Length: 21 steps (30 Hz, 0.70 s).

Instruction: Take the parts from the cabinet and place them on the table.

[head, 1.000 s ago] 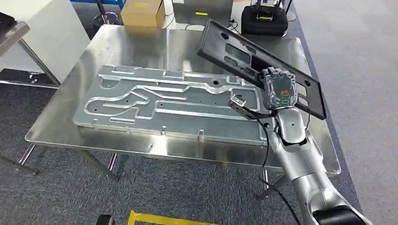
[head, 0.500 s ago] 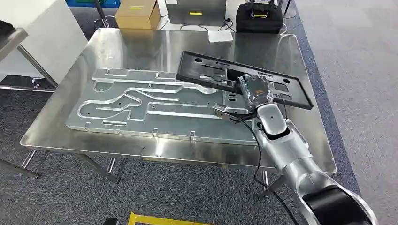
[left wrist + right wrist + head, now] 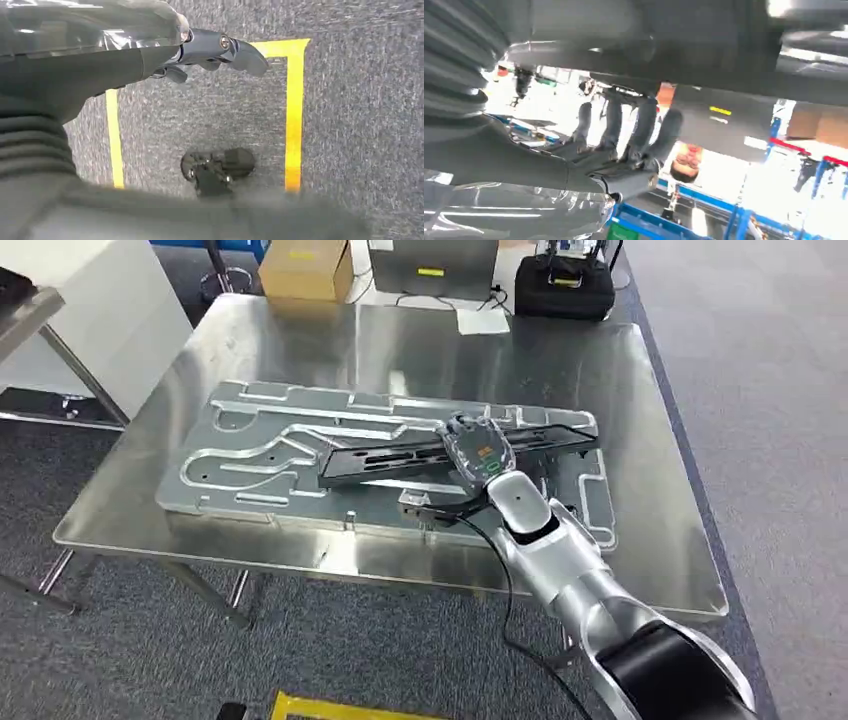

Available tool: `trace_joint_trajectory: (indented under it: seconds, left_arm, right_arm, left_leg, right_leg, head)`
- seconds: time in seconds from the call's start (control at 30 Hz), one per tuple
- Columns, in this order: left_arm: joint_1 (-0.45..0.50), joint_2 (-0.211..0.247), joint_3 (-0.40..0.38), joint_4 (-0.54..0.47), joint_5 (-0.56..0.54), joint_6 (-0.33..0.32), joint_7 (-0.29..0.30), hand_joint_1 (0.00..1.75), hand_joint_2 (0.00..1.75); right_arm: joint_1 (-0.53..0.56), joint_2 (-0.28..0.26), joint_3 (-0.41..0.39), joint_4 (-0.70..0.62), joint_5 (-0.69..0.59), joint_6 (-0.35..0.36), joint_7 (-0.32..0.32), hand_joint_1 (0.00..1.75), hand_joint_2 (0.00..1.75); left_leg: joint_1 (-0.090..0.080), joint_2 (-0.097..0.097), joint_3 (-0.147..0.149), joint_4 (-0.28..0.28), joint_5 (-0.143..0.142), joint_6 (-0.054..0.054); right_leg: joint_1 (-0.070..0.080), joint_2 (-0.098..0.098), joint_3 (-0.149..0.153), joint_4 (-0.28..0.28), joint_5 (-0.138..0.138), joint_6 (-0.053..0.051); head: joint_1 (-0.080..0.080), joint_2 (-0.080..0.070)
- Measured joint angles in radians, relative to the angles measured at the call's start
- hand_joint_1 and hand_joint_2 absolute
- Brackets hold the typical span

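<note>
Centre of head view, my R hand (image 3: 477,448) grips the black panel (image 3: 400,454), which lies low across the metal plate (image 3: 260,455) on the table (image 3: 420,350). R wrist view: fingers (image 3: 614,122) wrapped on it. L hand (image 3: 215,52) hangs over carpet, holds nothing, fingers loosely curled.
</note>
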<state>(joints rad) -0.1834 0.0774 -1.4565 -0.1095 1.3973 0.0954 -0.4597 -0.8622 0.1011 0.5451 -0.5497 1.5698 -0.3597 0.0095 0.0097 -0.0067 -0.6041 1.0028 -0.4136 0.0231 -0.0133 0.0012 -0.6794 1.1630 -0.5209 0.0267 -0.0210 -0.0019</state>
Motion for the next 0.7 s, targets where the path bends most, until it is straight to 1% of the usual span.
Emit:
trace_joint_trajectory:
  seconds: [0.03, 0.07, 0.1, 0.13, 0.17, 0.2, 0.23, 0.27, 0.3, 0.33, 0.37, 0.4, 0.43, 0.47, 0.5, 0.53, 0.57, 0.6, 0.63, 0.67, 0.7]
  left_arm:
    - [0.0, 0.0, -0.002, 0.0, 0.0, 0.0, 0.0, 0.0, 1.75]
    - [0.001, 0.0, -0.003, 0.0, 0.001, 0.0, 0.0, 0.0, 1.75]
    - [0.002, 0.0, -0.003, 0.0, 0.002, 0.0, 0.0, 0.0, 1.75]
    - [0.002, 0.0, -0.003, 0.0, 0.002, 0.0, 0.0, 0.0, 1.75]
    - [0.002, 0.0, -0.003, 0.0, 0.003, 0.0, 0.0, 0.0, 1.75]
    - [0.002, 0.0, -0.004, 0.0, 0.003, 0.0, 0.0, 0.0, 1.75]
    - [0.002, -0.001, -0.004, 0.0, 0.003, 0.0, 0.0, 0.0, 1.75]
    - [0.001, -0.003, -0.004, 0.0, 0.003, -0.001, 0.0, 0.0, 0.0]
    - [0.002, -0.003, -0.004, 0.0, 0.003, -0.001, 0.001, 0.0, 0.0]
    - [0.002, -0.003, -0.004, 0.0, 0.003, -0.001, 0.001, 0.0, 0.0]
    - [0.003, -0.003, -0.004, 0.0, 0.006, -0.001, 0.0, 0.0, 0.0]
    - [0.002, -0.002, -0.004, 0.0, 0.009, -0.001, 0.0, 0.0, 0.0]
    - [0.002, 0.002, -0.004, 0.0, 0.011, -0.001, 0.0, 0.0, 0.0]
    - [0.003, 0.001, -0.004, 0.0, 0.015, -0.001, -0.001, 0.0, 0.0]
    - [0.003, 0.001, -0.004, 0.0, 0.015, -0.001, 0.0, 0.0, 0.0]
    - [0.003, 0.001, -0.004, 0.0, 0.018, -0.001, 0.0, 0.0, 0.0]
    - [0.006, 0.003, -0.004, 0.0, 0.019, -0.001, 0.002, 0.0, 0.0]
    - [0.009, 0.004, -0.004, 0.0, 0.023, -0.001, 0.003, 0.0, 0.0]
    - [0.012, 0.007, -0.004, 0.0, 0.03, -0.001, 0.004, 0.0, 0.0]
    - [0.014, 0.011, -0.004, 0.0, 0.037, -0.001, 0.005, 0.0, 0.0]
    - [0.015, 0.016, -0.004, 0.0, 0.042, -0.001, 0.005, 0.0, 0.0]
  right_arm:
    - [0.001, 0.002, 0.002, 0.007, 0.0, 0.0, 0.0, 0.0, 0.0]
    - [0.003, 0.004, 0.004, 0.017, 0.0, 0.0, 0.0, 0.0, 0.0]
    - [0.006, 0.006, 0.006, 0.023, 0.0, 0.0, -0.001, 0.0, 0.0]
    - [0.007, 0.008, 0.008, 0.026, 0.0, -0.001, -0.001, 0.0, 0.0]
    - [0.004, 0.008, 0.008, 0.03, 0.0, -0.001, -0.001, 0.0, 0.0]
    - [0.0, 0.008, 0.008, 0.032, 0.0, -0.001, -0.001, 0.0, 0.0]
    - [-0.004, 0.011, 0.008, 0.034, 0.0, -0.002, -0.001, 0.0, 0.0]
    - [-0.008, 0.013, 0.008, 0.037, 0.0, -0.002, -0.001, 0.0, 0.0]
    - [-0.009, 0.019, 0.01, 0.039, 0.0, -0.003, -0.002, 0.0, 0.0]
    - [-0.008, 0.019, 0.011, 0.04, 0.0, -0.003, -0.002, 0.0, 0.0]
    - [-0.008, 0.019, 0.011, 0.044, 0.0, -0.003, -0.002, 0.0, 0.0]
    - [-0.009, 0.019, 0.011, 0.047, 0.0, -0.003, -0.001, 0.0, 0.0]
    - [-0.009, 0.02, 0.011, 0.047, 0.0, -0.003, 0.0, 0.0, 0.0]
    - [-0.01, 0.022, 0.011, 0.049, -0.002, -0.003, 0.002, 0.0, 0.0]
    - [-0.01, 0.025, 0.011, 0.051, -0.004, -0.005, 0.005, 0.0, 0.0]
    - [-0.007, 0.025, 0.011, 0.054, -0.007, -0.006, 0.008, 0.0, 0.0]
    - [-0.004, 0.024, 0.011, 0.06, -0.011, -0.01, 0.01, 0.0, 0.0]
    - [0.0, 0.023, 0.011, 0.064, -0.015, -0.014, 0.011, 0.0, 0.0]
    - [0.004, 0.021, 0.008, 0.069, -0.022, -0.02, 0.012, 0.0, 0.0]
    - [0.006, 0.019, 0.003, 0.073, -0.028, -0.026, 0.015, 0.0, 0.0]
    - [0.006, 0.018, -0.005, 0.076, -0.032, -0.034, 0.016, 0.0, 0.0]
  left_leg:
    - [-0.002, 0.0, 0.0, 0.0, 0.0, 0.002]
    - [-0.004, 0.0, -0.001, 0.001, 0.0, 0.004]
    - [-0.005, -0.001, -0.001, 0.002, 0.0, 0.004]
    - [-0.007, -0.002, -0.001, 0.003, -0.001, 0.005]
    - [-0.009, -0.004, 0.0, 0.005, -0.001, 0.005]
    - [-0.01, -0.006, 0.001, 0.007, -0.002, 0.004]
    - [-0.011, -0.005, 0.001, 0.009, -0.004, 0.002]
    - [-0.019, -0.004, -0.005, 0.014, -0.007, -0.003]
    - [-0.015, -0.004, -0.007, 0.014, -0.007, -0.005]
    - [-0.015, -0.002, -0.006, 0.014, -0.006, -0.009]
    - [-0.012, -0.001, -0.004, 0.01, -0.005, -0.014]
    - [-0.019, -0.002, -0.002, 0.009, -0.004, -0.02]
    - [-0.013, -0.001, -0.006, 0.013, -0.012, -0.022]
    - [-0.015, 0.0, -0.016, 0.046, -0.039, -0.029]
    - [-0.01, 0.0, -0.046, 0.115, -0.078, -0.035]
    - [-0.004, 0.0, -0.084, 0.199, -0.119, -0.041]
    - [-0.001, 0.001, -0.119, 0.274, -0.147, -0.046]
    - [0.002, 0.001, -0.139, 0.316, -0.153, -0.05]
    - [0.005, 0.001, -0.136, 0.306, -0.136, -0.052]
    - [0.008, 0.001, -0.108, 0.247, -0.097, -0.054]
    - [0.011, 0.001, -0.06, 0.153, -0.047, -0.055]
  right_leg:
    - [0.0, 0.0, -0.041, 0.089, -0.039, 0.001]
    - [0.0, 0.0, -0.075, 0.162, -0.061, 0.002]
    - [0.0, 0.0, -0.088, 0.186, -0.059, 0.001]
    - [0.0, 0.0, -0.077, 0.161, -0.033, -0.002]
    - [0.001, 0.0, -0.042, 0.092, 0.01, -0.007]
    - [0.003, 0.0, 0.008, -0.008, 0.057, -0.015]
    - [0.009, 0.0, 0.055, -0.101, 0.092, -0.026]
    - [0.014, -0.003, 0.068, -0.133, 0.079, -0.031]
    - [0.013, -0.003, 0.065, -0.136, 0.085, -0.029]
    - [0.015, -0.002, 0.065, -0.136, 0.085, -0.031]
    - [0.019, -0.001, 0.065, -0.135, 0.085, -0.035]
    - [0.009, -0.001, 0.068, -0.146, 0.09, -0.042]
    - [0.0, -0.006, 0.074, -0.154, 0.096, -0.046]
    - [0.0, -0.005, 0.076, -0.157, 0.097, -0.051]
    - [0.0, -0.006, 0.075, -0.157, 0.097, -0.052]
    - [0.001, -0.006, 0.075, -0.157, 0.097, -0.052]
    - [0.001, -0.006, 0.074, -0.156, 0.097, -0.052]
    - [0.001, -0.006, 0.073, -0.155, 0.097, -0.052]
    - [0.0, -0.006, 0.074, -0.154, 0.096, -0.051]
    - [-0.001, -0.005, 0.074, -0.151, 0.094, -0.048]
    - [-0.003, -0.003, 0.074, -0.146, 0.091, -0.044]
  head:
    - [0.0, 0.0]
    - [0.0, 0.0]
    - [0.0, 0.0]
    - [0.0, 0.0]
    - [0.0, 0.0]
    - [0.0, 0.0]
    - [0.0, 0.0]
    - [-0.002, 0.0]
    - [-0.001, 0.0]
    - [-0.001, 0.0]
    - [0.0, 0.0]
    - [-0.002, 0.0]
    - [-0.001, 0.0]
    - [-0.005, 0.0]
    - [-0.008, 0.0]
    - [-0.008, 0.0]
    - [-0.008, 0.0]
    - [-0.008, 0.0]
    - [-0.008, 0.0]
    - [-0.008, 0.0]
    - [-0.008, 0.0]
